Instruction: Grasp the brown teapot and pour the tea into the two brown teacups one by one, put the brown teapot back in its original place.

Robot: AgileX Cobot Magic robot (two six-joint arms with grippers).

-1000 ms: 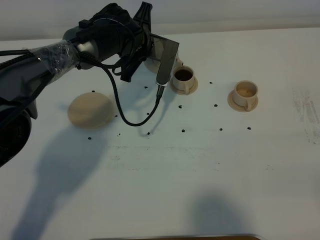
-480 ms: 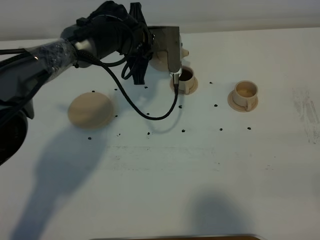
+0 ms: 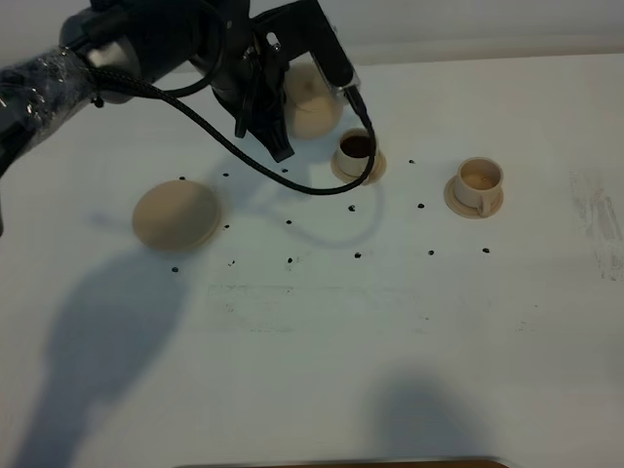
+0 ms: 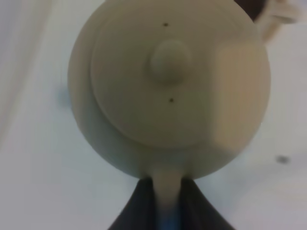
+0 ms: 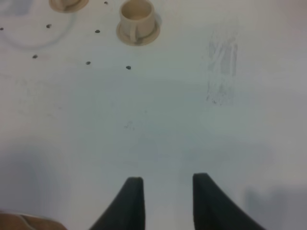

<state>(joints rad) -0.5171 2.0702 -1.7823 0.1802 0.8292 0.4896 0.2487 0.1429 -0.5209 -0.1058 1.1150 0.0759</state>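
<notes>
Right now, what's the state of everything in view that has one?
brown teapot: lifted, lid on, gripped by its handle
left pincer: shut on the teapot handle
teacup beside teapot: upright, dark liquid inside
other teacup: upright, looks empty
round disc: bare
right pincer: open, empty

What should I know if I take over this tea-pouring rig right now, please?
Left gripper: shut on the handle of the brown teapot, which it holds close beside the nearer teacup.
Right gripper: jaws apart, empty, over bare table.
Done: the nearer teacup holds dark tea.
Left: the farther teacup looks pale inside, apparently unfilled. Pour there, then set the teapot down on the round disc, which has nothing on it.
</notes>
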